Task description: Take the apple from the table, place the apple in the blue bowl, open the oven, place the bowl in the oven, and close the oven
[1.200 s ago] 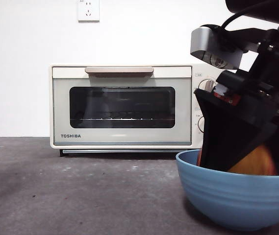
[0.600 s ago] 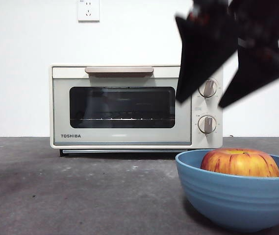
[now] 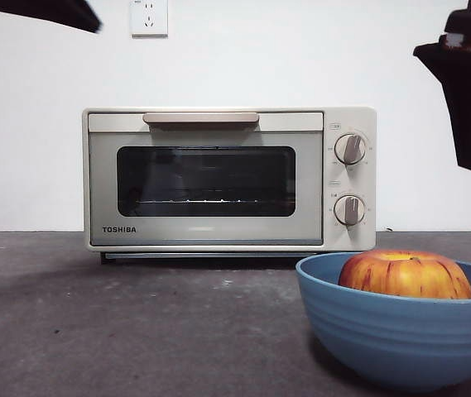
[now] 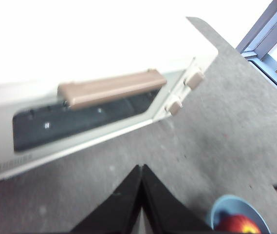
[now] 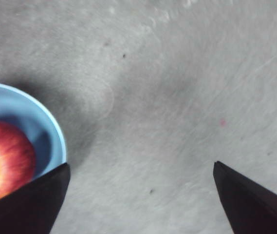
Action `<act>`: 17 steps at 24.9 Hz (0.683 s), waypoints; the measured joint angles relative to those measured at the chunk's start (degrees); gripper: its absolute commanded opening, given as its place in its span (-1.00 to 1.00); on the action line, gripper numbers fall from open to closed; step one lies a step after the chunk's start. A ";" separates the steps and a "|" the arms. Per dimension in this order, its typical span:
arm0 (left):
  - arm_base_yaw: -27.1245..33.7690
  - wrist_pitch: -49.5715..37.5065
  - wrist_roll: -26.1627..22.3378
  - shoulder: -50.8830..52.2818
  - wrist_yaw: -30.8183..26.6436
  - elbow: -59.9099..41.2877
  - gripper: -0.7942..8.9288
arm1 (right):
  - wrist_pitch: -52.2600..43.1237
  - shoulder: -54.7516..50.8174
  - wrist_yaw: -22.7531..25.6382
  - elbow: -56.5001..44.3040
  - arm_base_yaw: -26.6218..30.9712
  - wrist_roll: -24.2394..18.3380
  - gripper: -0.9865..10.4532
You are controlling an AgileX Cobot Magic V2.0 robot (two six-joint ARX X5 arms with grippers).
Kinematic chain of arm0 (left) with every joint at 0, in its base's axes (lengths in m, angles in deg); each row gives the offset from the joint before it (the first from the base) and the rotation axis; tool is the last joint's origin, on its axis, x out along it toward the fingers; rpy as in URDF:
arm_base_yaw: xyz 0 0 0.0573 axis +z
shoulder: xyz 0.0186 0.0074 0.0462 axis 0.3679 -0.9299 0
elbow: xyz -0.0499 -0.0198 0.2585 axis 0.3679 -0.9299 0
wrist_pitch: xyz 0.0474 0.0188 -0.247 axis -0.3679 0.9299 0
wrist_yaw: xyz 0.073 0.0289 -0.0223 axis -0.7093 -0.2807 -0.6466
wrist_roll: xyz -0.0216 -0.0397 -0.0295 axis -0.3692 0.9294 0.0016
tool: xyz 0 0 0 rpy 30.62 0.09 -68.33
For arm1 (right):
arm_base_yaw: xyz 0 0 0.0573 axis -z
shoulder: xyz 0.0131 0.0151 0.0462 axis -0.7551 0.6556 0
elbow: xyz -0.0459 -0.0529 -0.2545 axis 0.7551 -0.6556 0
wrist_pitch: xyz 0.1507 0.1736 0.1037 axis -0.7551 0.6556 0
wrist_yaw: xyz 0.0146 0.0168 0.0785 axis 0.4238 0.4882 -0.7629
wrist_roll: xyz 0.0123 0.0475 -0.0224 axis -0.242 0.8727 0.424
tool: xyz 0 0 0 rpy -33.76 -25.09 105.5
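The front view shows the cream-white Toshiba toaster oven (image 3: 229, 179) head-on in the middle of the frame, door shut, with its beige bar handle (image 3: 201, 119) along the top of the door, the dark glass window (image 3: 206, 181) with a wire rack behind it, and two grey knobs (image 3: 350, 149) stacked at its right. At lower right sits the blue bowl (image 3: 401, 321), matte with faint horizontal ridges, and the red apple (image 3: 406, 275) with yellow-orange streaks rests inside it, its top rising above the rim. A white wall socket (image 3: 149, 17) is at the upper left, on the wall.

Only the left wrist view shows the oven from above at an angle, blurred, with the bowl and apple small at the lower right of that frame. The left gripper (image 4: 141, 168) has its jaws pressed together, holding nothing, above the dark grey mottled worktop (image 3: 136, 331) in front of the oven. In the front view it is likely the black tip at the top left corner.

Only the right wrist view looks straight down on bare worktop, the bowl's rim and the apple at the left edge. The right gripper (image 5: 140, 168) has its jaws spread wide, empty, beside the bowl and clear of it; in the front view it hangs dark at the upper right.
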 measured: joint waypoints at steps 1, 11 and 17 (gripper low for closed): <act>-0.39 -0.63 0.02 -1.84 -0.72 1.01 -0.82 | 0.42 0.00 -1.95 -0.13 0.44 0.61 -0.01; -1.66 -3.26 -1.81 -16.41 -4.07 11.41 -0.82 | 0.98 -0.17 -13.09 -3.37 3.45 2.54 -0.01; -2.73 -4.24 -3.34 -22.71 -5.62 15.78 -0.82 | -0.50 -1.53 -13.79 -7.28 4.33 3.61 -0.01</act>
